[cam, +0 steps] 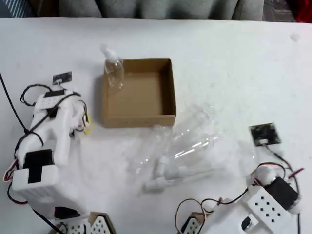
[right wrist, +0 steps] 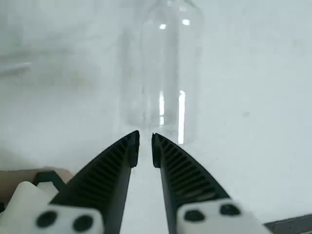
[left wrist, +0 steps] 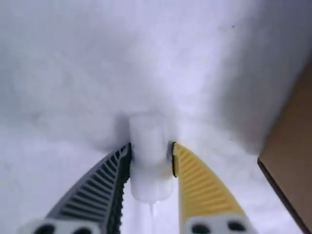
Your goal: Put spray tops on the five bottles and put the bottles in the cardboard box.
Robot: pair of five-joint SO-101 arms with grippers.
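Left gripper (left wrist: 150, 155) clamps a smooth white cylindrical spray top (left wrist: 147, 129) between ribbed grey and yellow fingers (left wrist: 200, 185), over the table (left wrist: 73, 58) near the brown cardboard box (left wrist: 292, 161). Right gripper (right wrist: 145, 142), all but closed on a thin slit, holds nothing and faces a clear bottle (right wrist: 165, 68).

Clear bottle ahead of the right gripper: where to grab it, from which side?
Probably the clear bottle mid-body, across its round width. Its base faces the right gripper, neck pointing away, so come from the base side, jaws spread past the walls.
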